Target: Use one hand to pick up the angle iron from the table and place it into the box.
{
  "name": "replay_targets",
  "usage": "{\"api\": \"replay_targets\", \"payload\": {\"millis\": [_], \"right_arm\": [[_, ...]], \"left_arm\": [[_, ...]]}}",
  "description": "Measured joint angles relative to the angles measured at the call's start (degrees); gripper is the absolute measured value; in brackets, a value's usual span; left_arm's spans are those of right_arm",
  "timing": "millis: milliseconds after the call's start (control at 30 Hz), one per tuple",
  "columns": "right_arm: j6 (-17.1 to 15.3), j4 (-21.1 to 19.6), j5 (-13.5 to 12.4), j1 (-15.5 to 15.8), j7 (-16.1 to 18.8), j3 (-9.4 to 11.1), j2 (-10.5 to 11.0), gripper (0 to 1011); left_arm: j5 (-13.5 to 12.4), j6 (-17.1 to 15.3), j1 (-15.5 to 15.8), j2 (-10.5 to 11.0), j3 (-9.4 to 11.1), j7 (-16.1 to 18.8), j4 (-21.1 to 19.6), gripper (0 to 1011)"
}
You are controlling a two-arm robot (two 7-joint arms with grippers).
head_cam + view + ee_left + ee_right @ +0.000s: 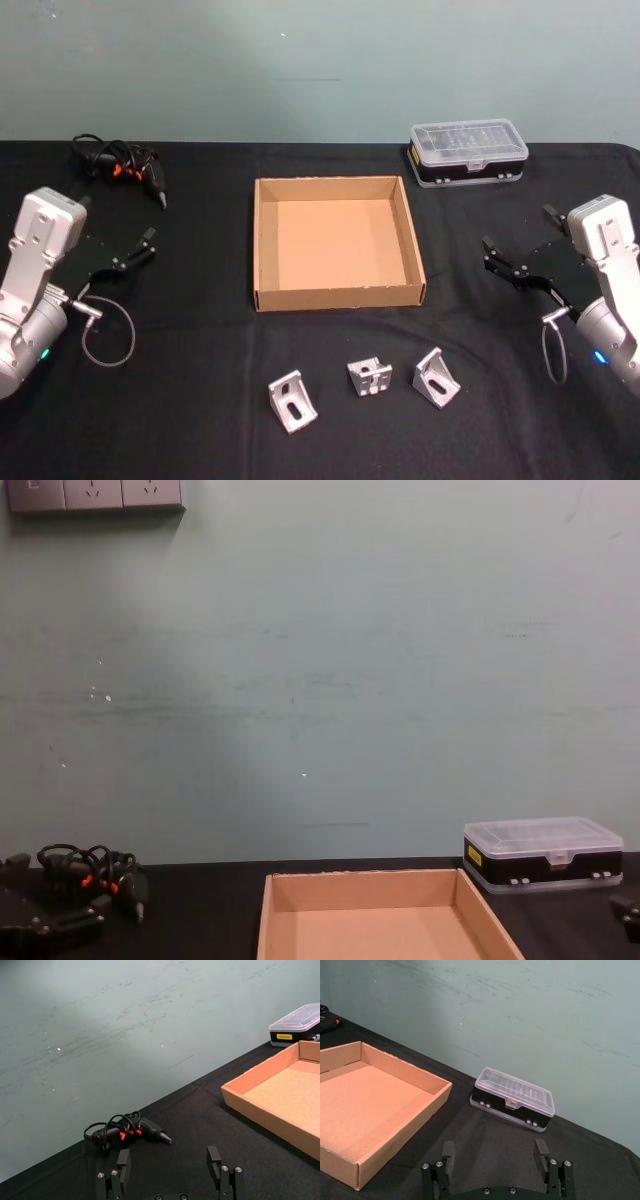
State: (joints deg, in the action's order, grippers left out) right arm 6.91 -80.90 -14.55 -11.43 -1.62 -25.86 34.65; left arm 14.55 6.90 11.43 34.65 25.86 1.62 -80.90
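Three silver angle irons lie in a row near the table's front edge: one on the left (292, 401), one in the middle (369, 377), one on the right (435, 378). Behind them, mid-table, stands the empty tan cardboard box (340, 296), also in the left wrist view (260, 1115), the right wrist view (405, 1125) and the chest view (365, 888). My left gripper (125, 235) (169, 1161) hovers open at the left, well away from the irons. Open too, my right gripper (512, 240) (494, 1154) hovers at the right, beside the box.
A black organiser case with a clear lid (467, 152) (514, 1099) (543, 853) sits at the back right. A black tool with a coiled cable (122, 165) (125, 1132) (95, 872) lies at the back left. The black table (200, 420) ends at a pale green wall.
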Motion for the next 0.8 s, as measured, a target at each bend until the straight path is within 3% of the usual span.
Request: {"api": "replay_targets", "payload": {"millis": [800], "right_arm": [[0.0,0.0,0.0,0.0,0.0,0.0,0.0,1003]], "left_arm": [[0.0,0.0,0.0,0.0,0.0,0.0,0.0,1000]]}}
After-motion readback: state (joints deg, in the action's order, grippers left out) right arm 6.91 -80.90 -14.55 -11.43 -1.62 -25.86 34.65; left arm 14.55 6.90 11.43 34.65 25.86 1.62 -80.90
